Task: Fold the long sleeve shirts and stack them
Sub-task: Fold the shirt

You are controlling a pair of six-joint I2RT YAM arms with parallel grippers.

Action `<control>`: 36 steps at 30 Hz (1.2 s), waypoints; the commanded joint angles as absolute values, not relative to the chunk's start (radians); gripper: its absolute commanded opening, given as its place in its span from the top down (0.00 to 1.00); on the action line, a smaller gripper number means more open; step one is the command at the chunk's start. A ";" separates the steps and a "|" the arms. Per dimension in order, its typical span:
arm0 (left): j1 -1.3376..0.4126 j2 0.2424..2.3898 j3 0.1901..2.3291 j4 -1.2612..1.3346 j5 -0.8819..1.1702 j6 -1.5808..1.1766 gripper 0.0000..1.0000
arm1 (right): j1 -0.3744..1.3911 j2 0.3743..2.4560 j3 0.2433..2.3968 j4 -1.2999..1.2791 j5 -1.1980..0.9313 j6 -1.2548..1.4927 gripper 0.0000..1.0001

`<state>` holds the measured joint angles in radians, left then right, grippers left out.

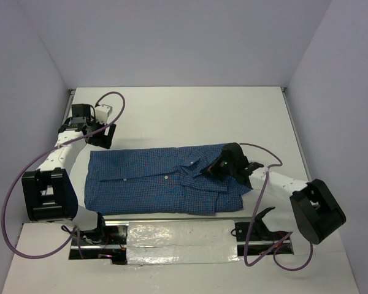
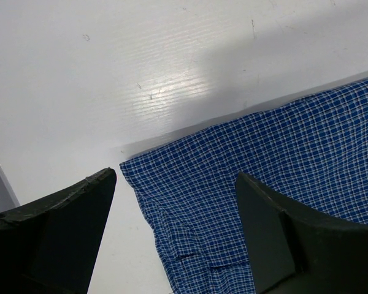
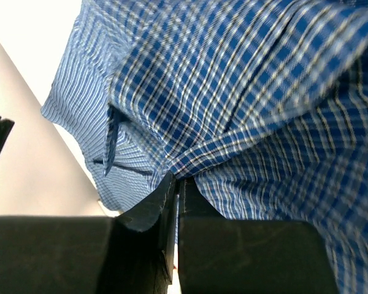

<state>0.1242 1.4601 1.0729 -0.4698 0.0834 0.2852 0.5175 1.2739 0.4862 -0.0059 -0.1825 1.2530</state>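
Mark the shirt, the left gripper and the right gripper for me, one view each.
shirt [image 1: 141, 190]: top view, middle of the body panel.
left gripper [image 2: 175, 184]: left wrist view, midway between its open fingertips.
right gripper [image 3: 176, 180]: right wrist view, where its shut fingertips pinch the cloth.

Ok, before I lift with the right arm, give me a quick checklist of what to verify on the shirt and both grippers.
1. Right gripper shut on the shirt: ok, fabric is pinched between closed jaws.
2. How many layers are in that pinch: cannot tell.
3. Left gripper open: ok, jaws wide apart.
4. Left gripper lined up over the shirt's far-left corner: ok, the corner shows between its jaws; it hovers above the cloth, not touching it.
5. Shirt lying flat on the table: not ok, it is rumpled around the collar next to the right gripper.
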 commanded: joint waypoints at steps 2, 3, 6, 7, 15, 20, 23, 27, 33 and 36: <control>0.136 1.448 1.057 -0.451 0.090 0.288 0.08 | 0.514 1.160 0.519 -0.106 -0.143 1.151 1.00; 0.135 1.448 1.058 -0.453 0.094 0.287 0.08 | 0.511 1.120 0.515 -0.138 -0.149 1.140 1.00; 0.135 1.450 1.061 -0.457 0.103 0.287 0.08 | 0.496 1.037 0.496 -0.195 -0.182 1.100 1.00; 0.135 1.451 1.062 -0.459 0.103 0.291 0.08 | 0.491 1.023 0.482 -0.212 -0.198 1.092 1.00; 0.138 1.466 1.074 -0.465 0.110 0.301 0.08 | 0.407 1.045 0.377 -0.279 -0.345 1.016 1.00; 0.138 1.477 1.083 -0.474 0.121 0.295 0.08 | 0.331 1.107 0.417 -0.301 -0.328 0.951 0.87; 0.137 1.476 1.083 -0.480 0.120 0.299 0.08 | 0.310 1.117 0.491 -0.394 -0.289 0.881 0.49; 0.143 1.470 1.088 -0.497 0.117 0.314 0.08 | 0.308 1.072 0.618 -0.539 -0.175 0.786 0.41; 0.241 1.488 1.129 -0.563 0.123 0.334 0.06 | 0.266 0.936 0.675 -0.707 -0.109 0.772 0.01; 0.264 1.526 1.120 -0.555 0.065 0.359 0.04 | 0.157 0.981 0.722 -0.638 -0.104 0.706 0.00</control>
<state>0.2382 1.4876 1.0889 -0.5377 0.1001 0.3202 0.2268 0.9482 0.6552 -0.6239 -0.1574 0.7818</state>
